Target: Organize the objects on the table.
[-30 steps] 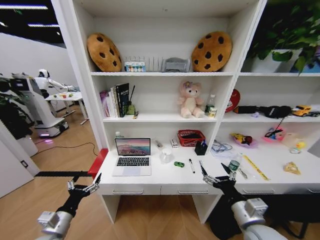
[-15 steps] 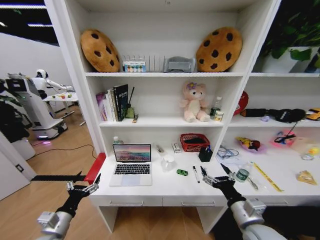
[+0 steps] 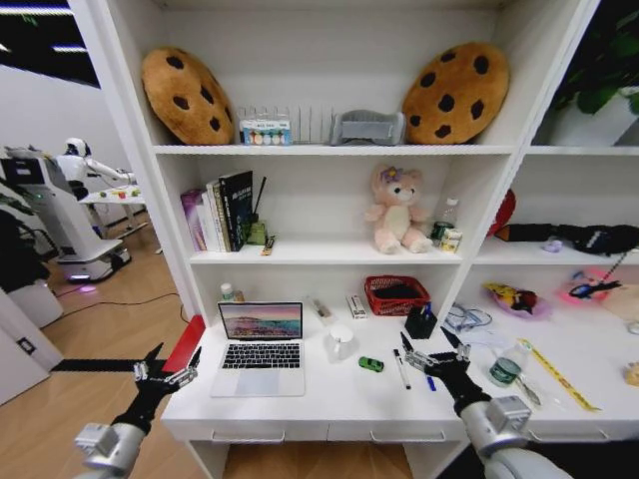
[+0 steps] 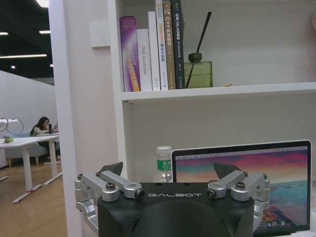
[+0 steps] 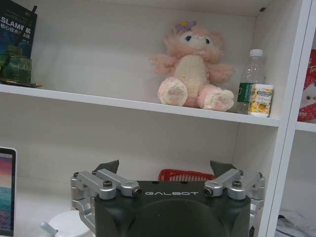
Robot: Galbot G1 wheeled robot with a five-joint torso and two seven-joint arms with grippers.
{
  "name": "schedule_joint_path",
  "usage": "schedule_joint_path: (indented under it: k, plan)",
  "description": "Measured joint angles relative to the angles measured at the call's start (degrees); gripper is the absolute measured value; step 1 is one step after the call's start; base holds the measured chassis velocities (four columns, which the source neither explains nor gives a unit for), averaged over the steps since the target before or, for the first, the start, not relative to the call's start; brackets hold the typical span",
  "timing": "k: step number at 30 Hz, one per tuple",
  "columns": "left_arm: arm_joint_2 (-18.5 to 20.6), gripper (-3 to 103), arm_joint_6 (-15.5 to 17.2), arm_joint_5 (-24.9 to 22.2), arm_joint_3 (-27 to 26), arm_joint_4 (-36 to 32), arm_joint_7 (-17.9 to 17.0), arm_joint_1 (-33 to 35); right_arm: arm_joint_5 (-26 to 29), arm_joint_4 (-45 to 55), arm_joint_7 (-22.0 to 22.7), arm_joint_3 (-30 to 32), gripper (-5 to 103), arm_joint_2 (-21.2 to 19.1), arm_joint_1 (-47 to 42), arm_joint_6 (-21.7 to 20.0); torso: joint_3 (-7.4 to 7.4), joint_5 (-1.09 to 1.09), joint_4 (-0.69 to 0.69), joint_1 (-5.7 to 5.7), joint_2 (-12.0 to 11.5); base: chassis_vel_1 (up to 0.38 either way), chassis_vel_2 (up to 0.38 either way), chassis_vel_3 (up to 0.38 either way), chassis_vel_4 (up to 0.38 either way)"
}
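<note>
We see a long white surface [image 3: 329, 399] with drawers under it. On it sit an open laptop [image 3: 260, 344], a white cup [image 3: 340, 342], a tiny green car [image 3: 370, 364], pens [image 3: 401, 369], a small bottle [image 3: 507, 363] and a yellow ruler [image 3: 559, 377]. A red basket [image 3: 396, 294] sits at the back.

Readable: "GALBOT" on the left gripper [image 4: 168, 173] and right gripper [image 5: 165, 170] housings, "DAS Controller" on a white book spine [image 4: 142, 59], "SLAM" on a dark book [image 5: 17, 29].

white shelving unit [image 3: 329, 150], wooden floor [image 3: 100, 329]
</note>
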Motion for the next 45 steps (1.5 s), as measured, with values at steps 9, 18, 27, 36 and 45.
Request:
schedule_joint_path:
  k: [9,18,27,36,45]
  plan:
    - [-0.05,96,-0.71,-0.03,-0.06,-0.09,-0.18,-0.27,-0.43,-0.13,0.43,-0.22,100,0.02,0.14,-0.51,0.01,0.00,0.01,0.02,0.00,-0.068,0.072,0.073,-0.073]
    - [0.65,59,2.54,0.12,1.10,-1.78,1.13,-2.44,-0.64,-0.29,1.74,-0.31,100,0.04,0.08,-0.96,0.00,0.00,0.00,-0.02,0.01,-0.006,0.004,0.003,-0.004]
    - [2.59,32,7.39,0.37,2.41,-2.77,0.88,-5.45,-3.01,-2.64,2.15,-0.60,100,-0.03,1.05,-0.32,0.00,0.00,0.00,-0.01,0.00,0.000,0.000,0.000,0.000]
    - [9.44,0,9.10,-4.79,3.21,0.23,3.55,-8.50,-3.05,-4.20,1.84,-1.52,100,-0.94,1.50,-0.55,0.00,0.00,0.00,0.00,0.00,0.000,0.000,0.000,0.000]
    - [12.21,0,11.44,-5.47,7.45,3.50,0.06,-15.30,-2.93,-4.76,1.89,-1.46,100,-1.96,1.75,-1.08,0.00,0.00,0.00,0.00,0.00,0.000,0.000,0.000,0.000]
